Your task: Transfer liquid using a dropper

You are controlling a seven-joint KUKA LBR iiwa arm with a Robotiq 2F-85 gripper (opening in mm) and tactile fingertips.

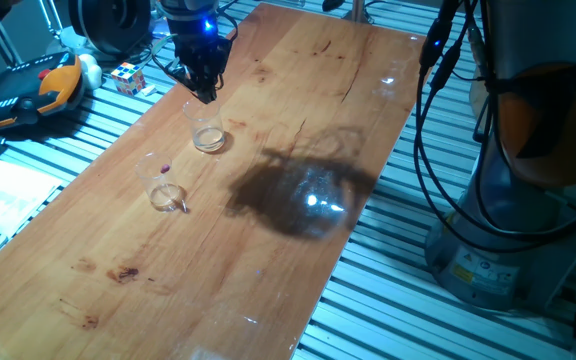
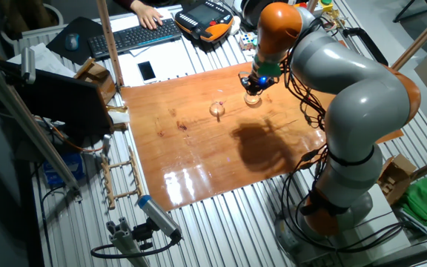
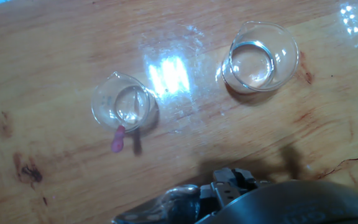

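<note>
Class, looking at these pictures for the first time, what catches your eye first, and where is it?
The big orange and grey robot arm dominates, bending over the far end of the wooden table. Its gripper hangs above bare table near one clear cup. A second cup beside it holds the dropper with its magenta end.

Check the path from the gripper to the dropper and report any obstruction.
Nothing visible blocks it. The black gripper hangs above bare table near the second clear cup; the thin dropper with a magenta end leans in the nearer clear cup, with only bare wooden table between the cups.
</note>
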